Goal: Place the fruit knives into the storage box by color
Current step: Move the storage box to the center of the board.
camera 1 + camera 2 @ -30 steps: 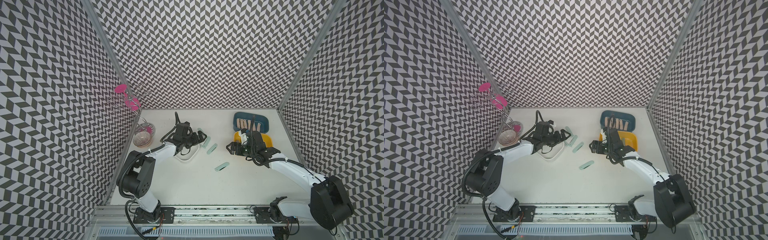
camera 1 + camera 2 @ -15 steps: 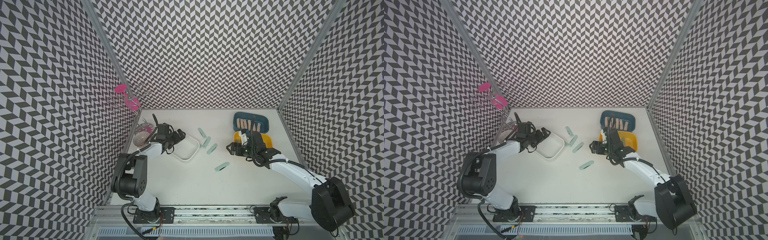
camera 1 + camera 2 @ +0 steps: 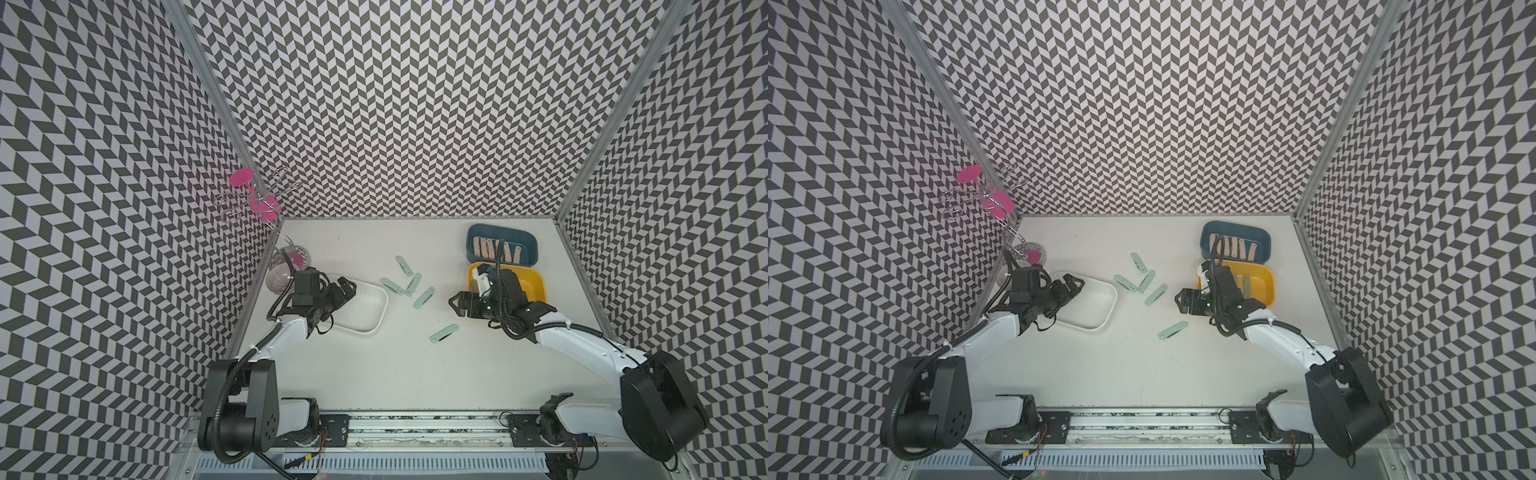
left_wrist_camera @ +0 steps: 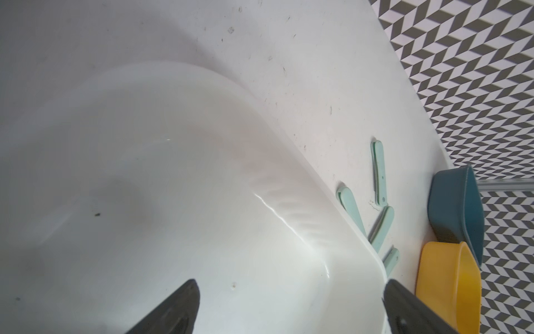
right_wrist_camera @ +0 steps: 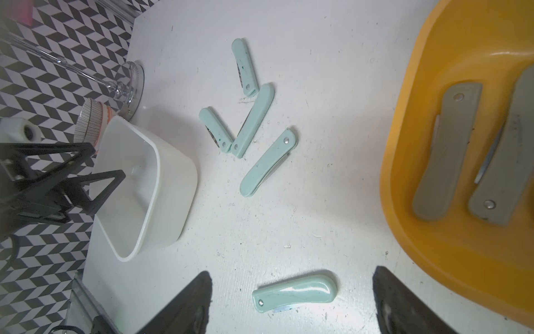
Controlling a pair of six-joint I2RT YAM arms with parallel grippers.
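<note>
Empty, jaws spread: right gripper (image 3: 456, 306), left gripper (image 3: 348, 287). Nearest mint knife (image 5: 294, 292) — light, stiff, probably slick; pinch mid-handle.

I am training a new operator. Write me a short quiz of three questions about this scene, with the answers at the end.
1. How many mint knives lie loose on the table?
2. True or false: the white box already holds a mint knife.
3. Where do the olive knives lie? A. in the white box B. in the yellow box C. on the table

Key: 1. Five. 2. False, it looks empty. 3. B.
</note>
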